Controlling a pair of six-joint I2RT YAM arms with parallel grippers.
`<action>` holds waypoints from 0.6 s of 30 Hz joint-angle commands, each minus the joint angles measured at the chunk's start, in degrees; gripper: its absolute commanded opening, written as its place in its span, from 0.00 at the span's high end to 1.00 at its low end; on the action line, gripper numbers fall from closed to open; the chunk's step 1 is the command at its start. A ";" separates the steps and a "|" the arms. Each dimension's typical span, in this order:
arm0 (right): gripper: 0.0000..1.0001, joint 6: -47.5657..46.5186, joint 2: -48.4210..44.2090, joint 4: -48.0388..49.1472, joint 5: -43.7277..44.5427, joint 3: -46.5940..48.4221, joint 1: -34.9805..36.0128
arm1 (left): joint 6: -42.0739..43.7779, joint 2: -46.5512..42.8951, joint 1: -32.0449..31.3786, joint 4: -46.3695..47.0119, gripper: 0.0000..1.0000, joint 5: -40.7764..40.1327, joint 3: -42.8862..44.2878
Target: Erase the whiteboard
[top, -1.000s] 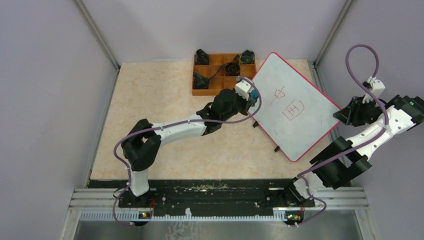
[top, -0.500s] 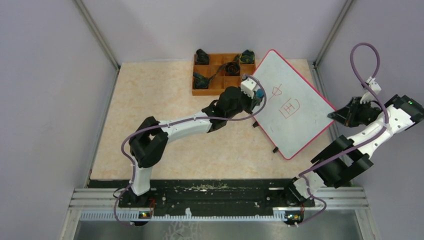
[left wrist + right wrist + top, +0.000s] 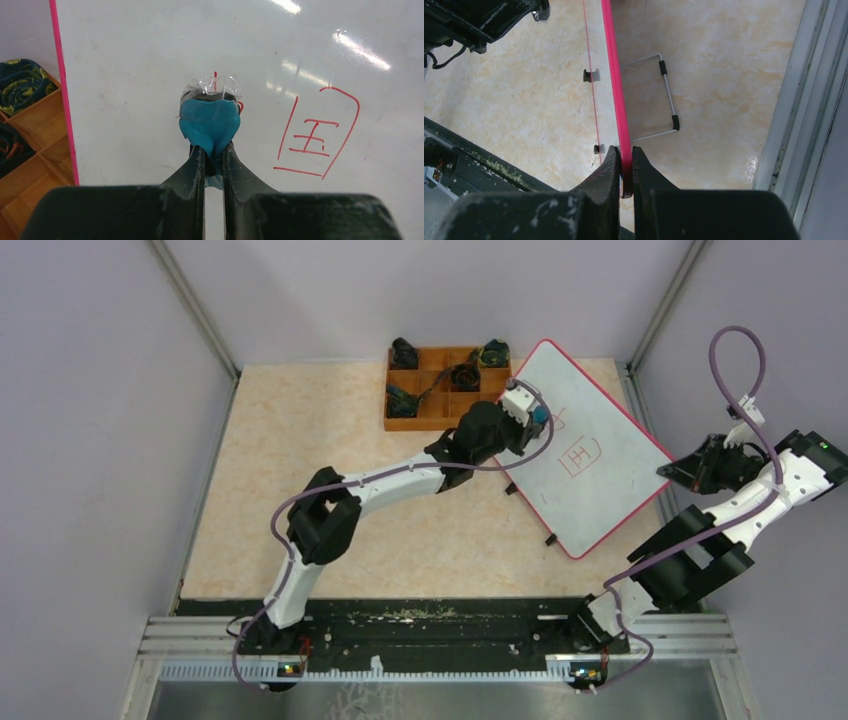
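Jaws of the left gripper (image 3: 213, 152) stand nearly together, pinching the narrow end of a blue pad (image 3: 210, 122) whose tip carries a crumpled clear wrap (image 3: 212, 86). The tip is pressed against the face of the whiteboard (image 3: 135, 60). Jaws of the right gripper (image 3: 625, 155) are clamped on the red rim (image 3: 616, 90) of the whiteboard, one finger on either side of it. Seen from above, the whiteboard (image 3: 600, 490) lies at the far right of the table (image 3: 300, 490), turned diagonally, with two small black feet (image 3: 553, 538) showing at its near left edge. The left gripper (image 3: 530, 415) reaches over the board's far left part, and the right gripper (image 3: 672, 472) meets its right corner. A boxed red character (image 3: 315, 140) is written on the board, to the right of the pad. Short red strokes (image 3: 215, 76) show at the edge of the wrap, the rest hidden by it. Just off the board's far left edge sits an orange compartment tray (image 3: 425, 420) holding dark coiled items (image 3: 404, 353). From the right wrist, a wire stand (image 3: 667, 95) with black sleeves shows beside the rim.
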 commanded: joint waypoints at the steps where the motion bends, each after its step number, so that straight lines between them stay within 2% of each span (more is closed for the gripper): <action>1: 1.00 -5.37 -0.34 4.22 3.92 1.10 0.01 | 3.67 4.72 -0.06 -0.24 0.86 0.28 7.93; 6: 1.00 -6.44 -1.58 4.20 4.87 0.56 0.02 | 6.52 10.80 0.79 -2.40 0.91 -0.95 16.51; 9: 1.00 -6.87 -2.21 4.26 5.20 0.24 0.02 | 3.86 12.51 2.98 -4.32 0.99 1.21 19.86; 18: 1.00 -7.37 -2.65 4.24 4.90 -0.40 0.02 | -0.47 14.46 9.03 -9.07 1.00 8.92 24.04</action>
